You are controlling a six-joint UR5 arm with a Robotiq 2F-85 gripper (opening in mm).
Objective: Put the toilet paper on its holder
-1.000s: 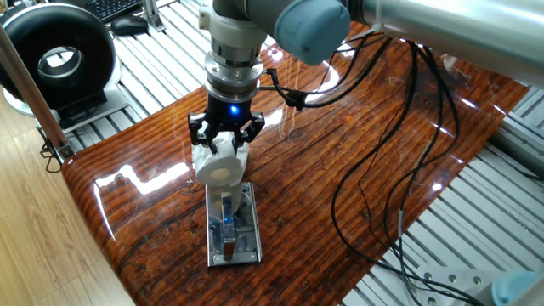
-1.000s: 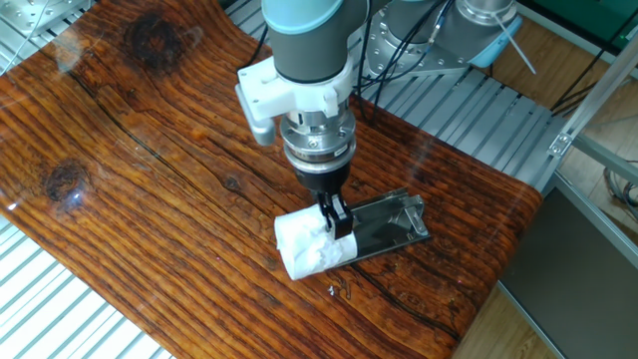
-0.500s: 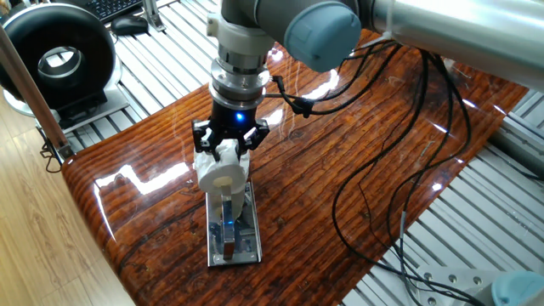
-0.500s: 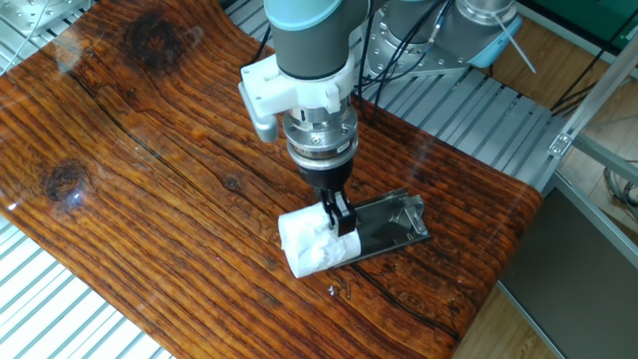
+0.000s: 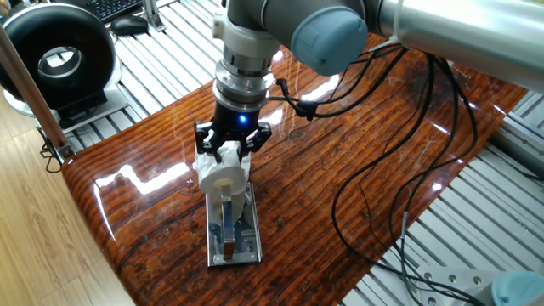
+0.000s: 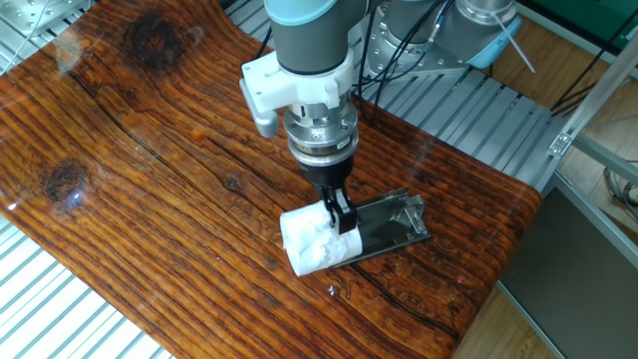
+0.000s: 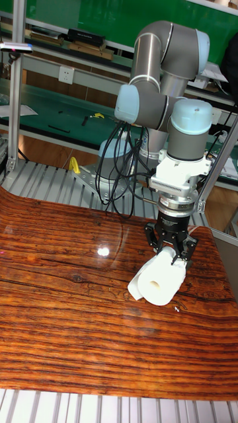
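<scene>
The white toilet paper [image 5: 223, 177] [image 6: 317, 242] [image 7: 158, 283] lies on its side, clamped between the black fingers of my gripper [image 5: 231, 153] [image 6: 335, 215] [image 7: 170, 252], which is shut on it. It sits at one end of the chrome holder [image 5: 240, 238] [image 6: 391, 227], a flat plate lying on the wooden table. In one fixed view the raised bar [image 5: 229, 223] runs out from under the roll's round face. Whether the bar passes through the core, I cannot tell. The tall fixed view hides the holder behind the roll.
A large black ring-shaped device [image 5: 58, 59] stands off the table's far left corner beside a wooden post [image 5: 30, 89]. Black cables [image 5: 382, 170] hang from the arm across the table's right half. Metal slats [image 6: 469, 125] surround the wooden top.
The gripper and the roll have shifted slightly along the holder, a little further over the plate. The grip on the roll is unchanged.
</scene>
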